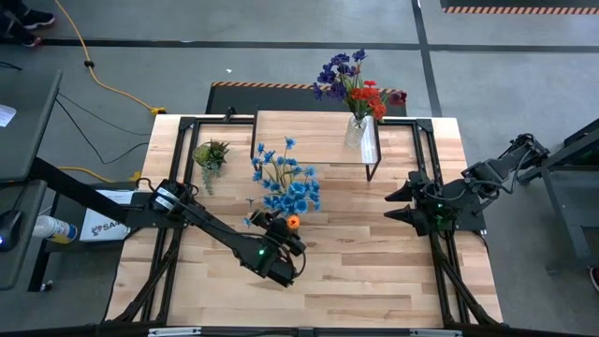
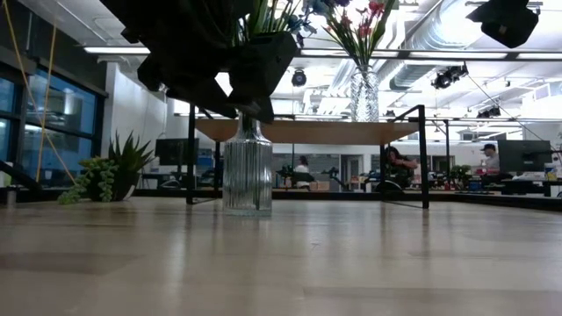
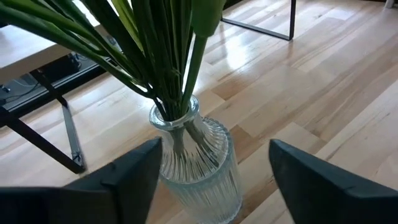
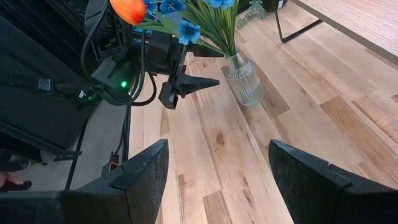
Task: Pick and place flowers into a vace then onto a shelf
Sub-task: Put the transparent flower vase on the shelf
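The blue flowers (image 1: 285,185) with one orange bloom (image 1: 293,222) stand in a ribbed glass vase (image 3: 198,163) on the table, near its middle. Their green stems (image 3: 163,56) go down through its neck. My left gripper (image 3: 214,174) is open around the vase, one finger on each side, with a clear gap on one side. A second vase (image 1: 358,131) with red and purple flowers (image 1: 357,82) stands on the shelf (image 1: 309,136) at the far side. My right gripper (image 4: 217,180) waits open above the table's right part.
A small spiky green potted plant (image 1: 211,154) sits at the far left of the table, beside the shelf's black legs (image 2: 190,154). Bare planks lie between the vase and the table's near edge. Beyond the table, people sit in the room behind.
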`<control>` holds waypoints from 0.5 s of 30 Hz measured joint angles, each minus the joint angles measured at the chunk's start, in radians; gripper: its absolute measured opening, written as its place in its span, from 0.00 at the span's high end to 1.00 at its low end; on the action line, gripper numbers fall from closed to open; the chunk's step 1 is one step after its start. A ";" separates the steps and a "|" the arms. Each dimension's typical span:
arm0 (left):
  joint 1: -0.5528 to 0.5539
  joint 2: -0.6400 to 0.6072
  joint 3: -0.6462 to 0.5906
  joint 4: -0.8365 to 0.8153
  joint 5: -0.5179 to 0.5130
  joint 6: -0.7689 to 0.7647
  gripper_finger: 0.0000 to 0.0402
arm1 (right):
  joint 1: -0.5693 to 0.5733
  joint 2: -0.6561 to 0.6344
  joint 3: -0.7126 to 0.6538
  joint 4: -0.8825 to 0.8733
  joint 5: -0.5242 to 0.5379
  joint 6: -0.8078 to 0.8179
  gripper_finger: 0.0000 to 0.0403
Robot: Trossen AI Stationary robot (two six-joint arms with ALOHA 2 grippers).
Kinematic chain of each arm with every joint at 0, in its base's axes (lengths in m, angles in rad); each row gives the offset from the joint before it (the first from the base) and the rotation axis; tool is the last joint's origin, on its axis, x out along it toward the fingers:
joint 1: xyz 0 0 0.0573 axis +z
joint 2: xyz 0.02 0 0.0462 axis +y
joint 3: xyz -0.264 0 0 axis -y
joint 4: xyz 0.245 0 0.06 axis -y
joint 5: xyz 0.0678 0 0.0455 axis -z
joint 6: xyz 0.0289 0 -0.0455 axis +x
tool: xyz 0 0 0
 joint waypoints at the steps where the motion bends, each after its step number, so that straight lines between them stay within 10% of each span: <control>1: 0.000 0.000 0.000 0.000 0.000 0.000 0.16 | 0.000 0.000 0.000 0.000 0.000 0.000 0.34; 7: 0.000 0.000 0.000 0.001 0.001 0.000 0.01 | 0.000 0.000 0.000 0.000 0.000 0.001 0.34; 15: 0.000 0.000 0.000 0.008 0.002 0.039 0.08 | 0.000 0.000 0.000 0.000 0.000 0.002 0.34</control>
